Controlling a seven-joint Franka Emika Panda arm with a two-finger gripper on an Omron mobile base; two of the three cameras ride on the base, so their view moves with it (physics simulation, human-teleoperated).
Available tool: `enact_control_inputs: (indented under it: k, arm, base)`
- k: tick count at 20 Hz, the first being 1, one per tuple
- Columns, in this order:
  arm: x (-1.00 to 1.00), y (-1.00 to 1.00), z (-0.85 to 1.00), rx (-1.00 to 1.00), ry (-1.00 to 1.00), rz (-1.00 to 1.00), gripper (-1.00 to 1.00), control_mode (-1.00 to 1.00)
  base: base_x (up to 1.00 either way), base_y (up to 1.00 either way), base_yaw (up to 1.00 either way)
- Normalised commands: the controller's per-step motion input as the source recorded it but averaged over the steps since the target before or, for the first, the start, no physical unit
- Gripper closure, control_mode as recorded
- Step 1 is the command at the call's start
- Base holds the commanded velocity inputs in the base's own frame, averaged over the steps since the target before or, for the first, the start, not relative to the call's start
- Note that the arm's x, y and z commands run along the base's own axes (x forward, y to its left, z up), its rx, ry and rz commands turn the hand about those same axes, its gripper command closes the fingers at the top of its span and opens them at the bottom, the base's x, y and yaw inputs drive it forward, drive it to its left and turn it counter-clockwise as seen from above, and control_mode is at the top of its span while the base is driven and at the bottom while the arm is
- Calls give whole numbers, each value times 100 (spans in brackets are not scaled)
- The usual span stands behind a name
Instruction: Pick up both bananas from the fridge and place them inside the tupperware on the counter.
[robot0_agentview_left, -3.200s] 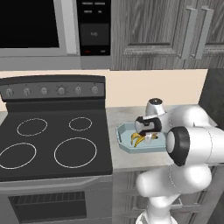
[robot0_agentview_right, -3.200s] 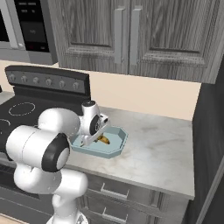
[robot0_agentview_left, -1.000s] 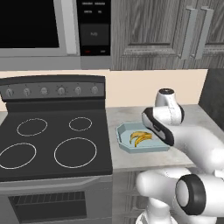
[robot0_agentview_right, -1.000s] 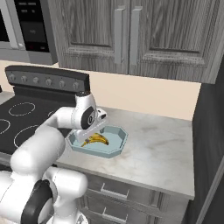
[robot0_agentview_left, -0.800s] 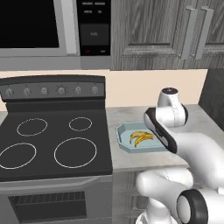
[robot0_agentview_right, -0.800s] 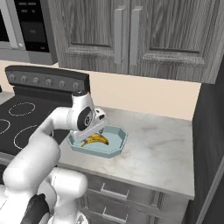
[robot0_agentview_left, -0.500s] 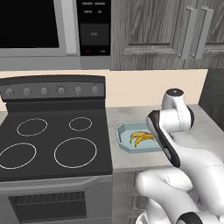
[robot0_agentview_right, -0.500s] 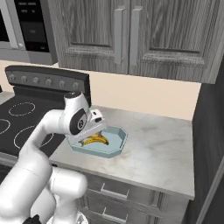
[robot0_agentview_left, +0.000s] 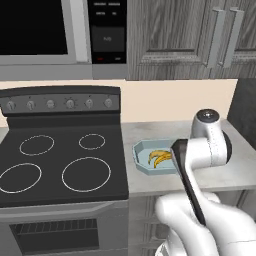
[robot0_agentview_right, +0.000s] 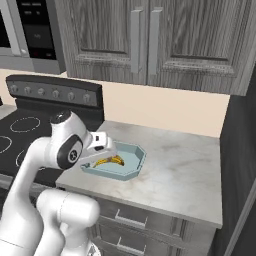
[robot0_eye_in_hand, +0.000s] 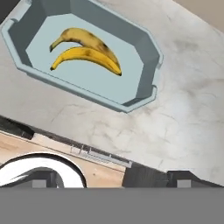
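Both curved yellow bananas with dark tips (robot0_eye_in_hand: 85, 48) lie side by side, touching, inside the shallow light blue octagonal tupperware (robot0_eye_in_hand: 146, 54) on the light grey marbled counter (robot0_agentview_right: 180, 170), near the black stovetop (robot0_agentview_left: 60, 165). The gripper is above the tray's near right side; I cannot tell how wide it stands, and it seems to carry nothing.

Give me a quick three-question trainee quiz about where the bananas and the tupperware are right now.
1. True or false: both bananas lie inside the tupperware.
2. What does the tupperware rest on? A) the stovetop B) the counter C) a fridge shelf
3. Fill in: in the left base view, the tupperware sits to the ___ of the stovetop.

Key: 1 true. 2 B, the counter. 3 right.
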Motion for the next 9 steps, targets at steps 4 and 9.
enact_control_inputs:
  k: [4,9]
  arm:
    - [-46,0,47,0,-28,-23,-100,-100]
    - [-45,0,49,0,-38,-12,-100,-100]
  base:
    - [0,0,0]
    - [0,0,0]
